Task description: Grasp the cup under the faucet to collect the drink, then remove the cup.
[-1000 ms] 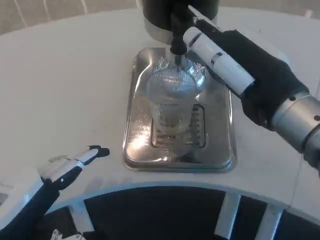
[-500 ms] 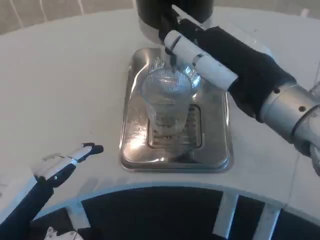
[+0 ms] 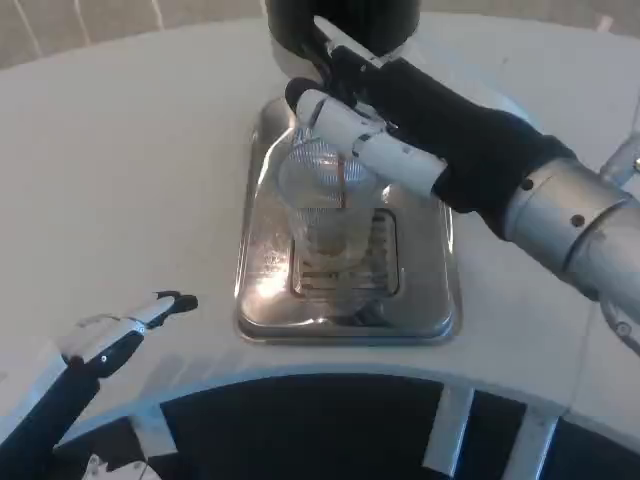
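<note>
Lower left of the frame, the left hand hovers over the white table, fingers straight and together, holding nothing. At centre a clear ribbed cup stands on the steel drip tray — a thin brown stream falls into it. Above, the right hand reaches to the black dispenser; its grip I cannot tell.

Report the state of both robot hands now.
Left robot hand: open, holding nothing, low over the table.
Right robot hand: at the dispenser faucet above the cup; grip cannot be told.
</note>
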